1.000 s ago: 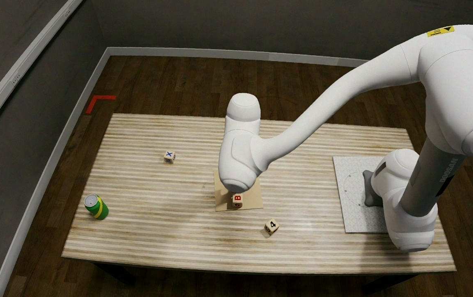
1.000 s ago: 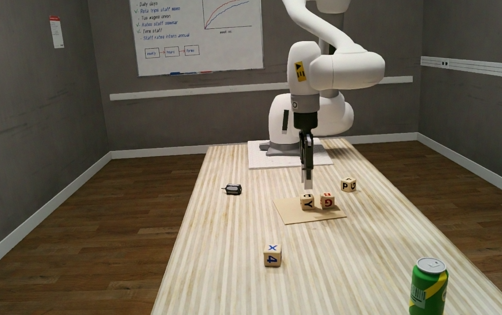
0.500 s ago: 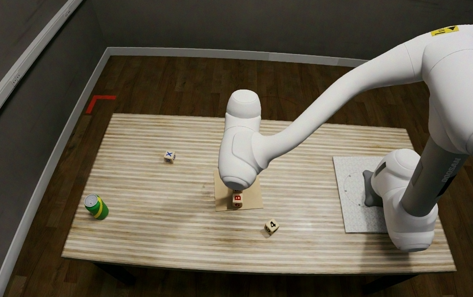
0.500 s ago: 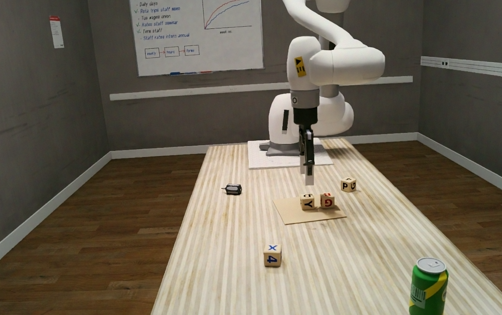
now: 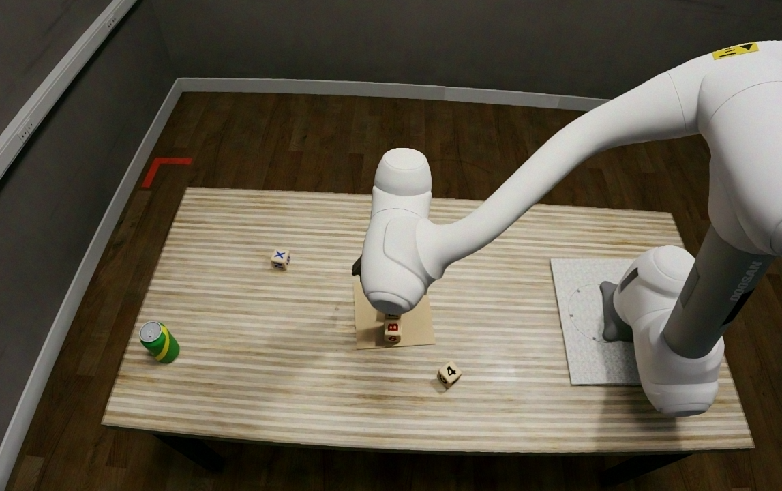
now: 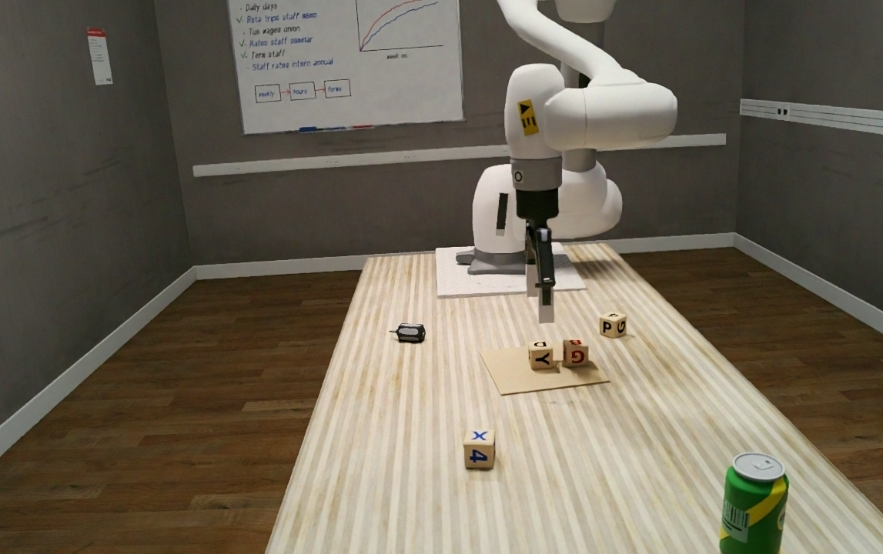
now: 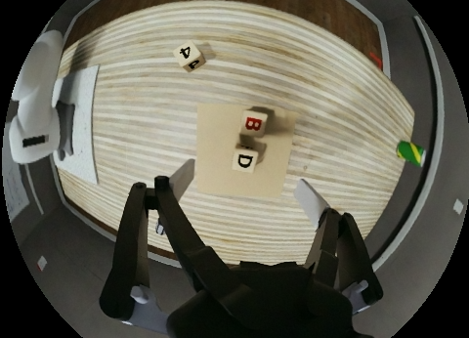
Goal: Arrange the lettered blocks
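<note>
A tan mat (image 5: 420, 333) (image 6: 533, 382) (image 7: 215, 156) lies mid-table. Two blocks stand on it, close together: one with a red B on top (image 5: 392, 329) (image 6: 575, 352) (image 7: 254, 122) and one with a black D on top (image 6: 540, 355) (image 7: 246, 160), which my wrist mostly hides in the top view. A block with a blue X on top (image 5: 279, 258) (image 6: 479, 448) and a block with a 4 on top (image 5: 448, 374) (image 6: 612, 323) (image 7: 191, 56) stand off the mat. My gripper (image 6: 545, 313) (image 7: 248, 179) is open and empty, hanging above the D block.
A green can (image 5: 159, 341) (image 6: 753, 502) (image 7: 412, 152) stands near the table corner farthest from the base. A small black object (image 6: 410, 332) lies near one long edge. The robot's base stands on a white plate (image 5: 582, 317) (image 6: 458, 275).
</note>
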`<state>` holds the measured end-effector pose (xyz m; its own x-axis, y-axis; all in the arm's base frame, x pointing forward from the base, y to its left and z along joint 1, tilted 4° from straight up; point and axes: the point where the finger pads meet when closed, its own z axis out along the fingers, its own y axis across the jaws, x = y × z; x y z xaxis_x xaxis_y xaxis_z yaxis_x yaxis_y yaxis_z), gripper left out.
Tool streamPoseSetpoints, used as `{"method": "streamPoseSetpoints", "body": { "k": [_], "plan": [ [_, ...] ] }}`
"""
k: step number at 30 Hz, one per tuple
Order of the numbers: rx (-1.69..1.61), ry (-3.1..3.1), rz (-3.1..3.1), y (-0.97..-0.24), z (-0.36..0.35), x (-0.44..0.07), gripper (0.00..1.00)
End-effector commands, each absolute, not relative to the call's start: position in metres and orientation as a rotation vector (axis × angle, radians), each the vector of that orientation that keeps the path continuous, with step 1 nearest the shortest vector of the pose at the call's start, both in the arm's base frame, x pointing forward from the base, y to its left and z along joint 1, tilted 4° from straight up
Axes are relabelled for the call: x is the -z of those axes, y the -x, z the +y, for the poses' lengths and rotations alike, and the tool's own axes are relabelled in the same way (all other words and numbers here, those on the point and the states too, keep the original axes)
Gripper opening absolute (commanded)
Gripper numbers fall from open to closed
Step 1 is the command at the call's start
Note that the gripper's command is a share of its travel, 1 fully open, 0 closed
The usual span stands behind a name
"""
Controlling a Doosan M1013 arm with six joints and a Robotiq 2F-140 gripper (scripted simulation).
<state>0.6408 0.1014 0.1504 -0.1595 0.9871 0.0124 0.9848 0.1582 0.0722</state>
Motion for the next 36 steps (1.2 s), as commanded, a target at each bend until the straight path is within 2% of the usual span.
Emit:
{"method": "streamPoseSetpoints", "body": {
  "k": [1,7,9,11,22,29,30,36],
  "plan": [
    [-0.100,-2.014,2.359,-0.646,0.101,-0.152,1.00],
    [-0.101,-2.072,2.310,-0.745,0.086,-0.170,1.00],
    [-0.101,-2.072,2.310,-0.745,0.086,-0.170,1.00],
    [-0.102,-2.104,2.283,-0.797,0.075,-0.177,1.00],
    [-0.105,-2.206,2.188,-0.951,0.025,-0.181,1.00],
    [-0.105,-2.224,2.171,-0.975,0.014,-0.180,1.00],
    [-0.105,-2.224,2.171,-0.975,0.014,-0.180,0.53],
    [-0.105,-2.224,2.171,-0.975,0.014,-0.180,0.53]
  ]
}}
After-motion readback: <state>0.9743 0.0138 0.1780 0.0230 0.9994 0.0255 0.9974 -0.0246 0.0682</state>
